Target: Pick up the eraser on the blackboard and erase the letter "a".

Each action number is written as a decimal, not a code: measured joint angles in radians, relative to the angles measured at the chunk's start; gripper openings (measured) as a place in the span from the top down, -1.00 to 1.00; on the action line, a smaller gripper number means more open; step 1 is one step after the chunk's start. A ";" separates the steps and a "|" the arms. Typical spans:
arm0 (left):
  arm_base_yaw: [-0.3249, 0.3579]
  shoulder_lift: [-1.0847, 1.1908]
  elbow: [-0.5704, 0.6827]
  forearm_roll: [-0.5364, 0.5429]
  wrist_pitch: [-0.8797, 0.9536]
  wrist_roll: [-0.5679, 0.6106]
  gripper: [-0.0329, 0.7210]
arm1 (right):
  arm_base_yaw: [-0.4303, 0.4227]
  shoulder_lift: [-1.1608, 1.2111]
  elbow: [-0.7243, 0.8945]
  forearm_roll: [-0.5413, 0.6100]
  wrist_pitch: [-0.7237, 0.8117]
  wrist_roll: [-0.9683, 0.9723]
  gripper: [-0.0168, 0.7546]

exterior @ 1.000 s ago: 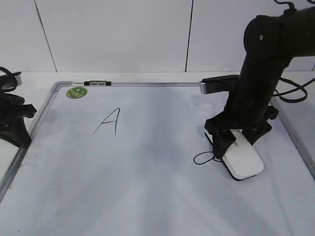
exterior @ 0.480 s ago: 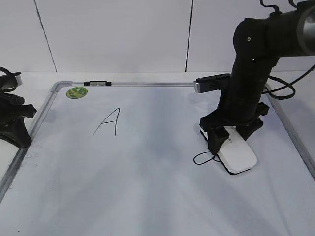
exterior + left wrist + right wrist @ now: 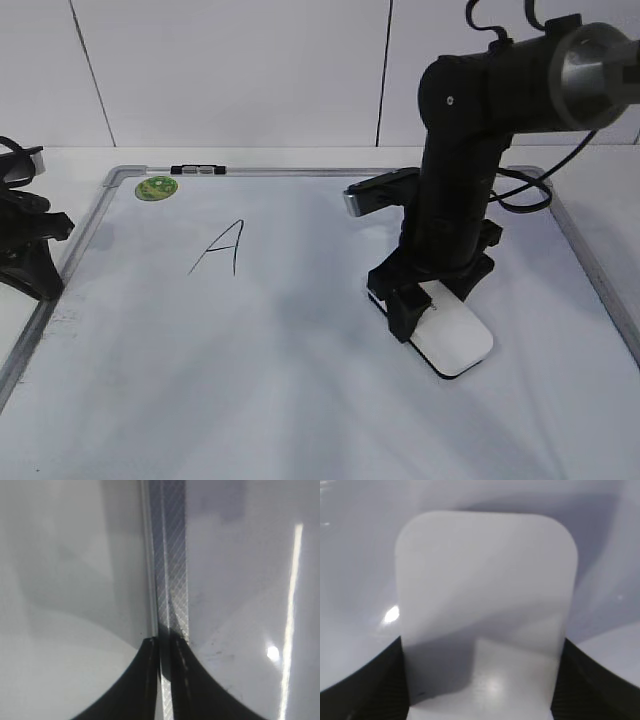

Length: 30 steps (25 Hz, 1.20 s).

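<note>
Right gripper (image 3: 432, 300) clamped on the eraser (image 3: 452, 338), flat on the blackboard (image 3: 300, 380), white wall (image 3: 230, 70) behind.

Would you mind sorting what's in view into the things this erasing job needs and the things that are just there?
Needed for the job:
eraser, clamped in the right gripper
blackboard
capital "A"

Just there:
green sticker
left gripper, parked at the board's frame

The "a" is still visible now.
</note>
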<state>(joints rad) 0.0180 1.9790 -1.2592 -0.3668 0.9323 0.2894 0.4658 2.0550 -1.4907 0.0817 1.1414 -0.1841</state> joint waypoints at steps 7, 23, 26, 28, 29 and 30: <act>0.000 0.000 0.000 0.000 0.000 0.000 0.83 | 0.130 0.002 0.000 -0.009 0.004 -0.010 -0.48; 0.000 0.000 0.000 -0.001 0.000 0.000 0.83 | 0.144 0.003 -0.001 -0.041 0.002 0.036 -0.48; 0.000 0.000 0.000 -0.003 -0.002 0.000 0.82 | 0.113 0.005 -0.003 -0.038 -0.001 0.039 -0.48; 0.000 0.000 0.000 -0.004 -0.002 0.000 0.82 | 0.083 0.005 -0.002 -0.038 -0.003 0.041 -0.48; 0.000 0.000 0.000 -0.004 -0.002 0.000 0.82 | 0.069 0.005 -0.002 -0.038 -0.003 0.041 -0.48; 0.000 0.000 0.000 -0.004 -0.002 0.000 0.82 | 0.055 0.005 -0.002 -0.038 -0.003 0.043 -0.48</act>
<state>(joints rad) 0.0180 1.9790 -1.2592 -0.3713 0.9305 0.2894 0.5209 2.0596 -1.4930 0.0438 1.1381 -0.1413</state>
